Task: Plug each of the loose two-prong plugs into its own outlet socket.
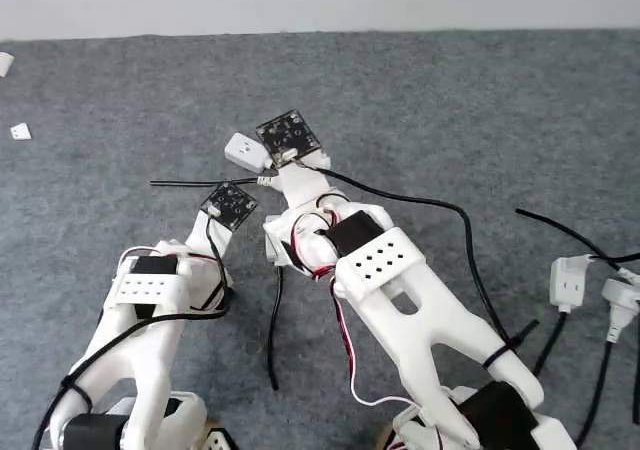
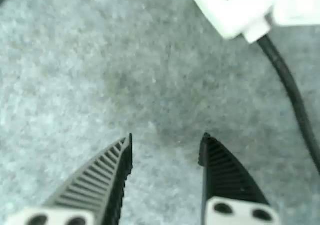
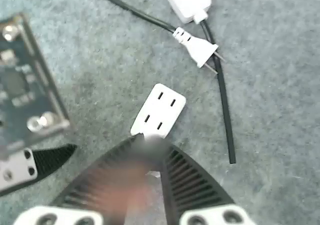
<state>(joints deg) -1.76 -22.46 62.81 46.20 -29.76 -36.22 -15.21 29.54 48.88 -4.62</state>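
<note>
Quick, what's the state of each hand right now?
Left hand: open, holding nothing.
Right hand: closed above the white outlet block.

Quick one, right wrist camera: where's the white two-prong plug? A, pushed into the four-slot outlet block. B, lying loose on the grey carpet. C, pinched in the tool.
B: the plug lies on the carpet, prongs bare, apart from the outlet block.

Grey carpeted table (image 1: pixel 480 100), white outlet block (image 1: pixel 243 151) (mid-table), white plug (image 3: pixel 197 47), black cord (image 1: pixel 470 245)
</note>
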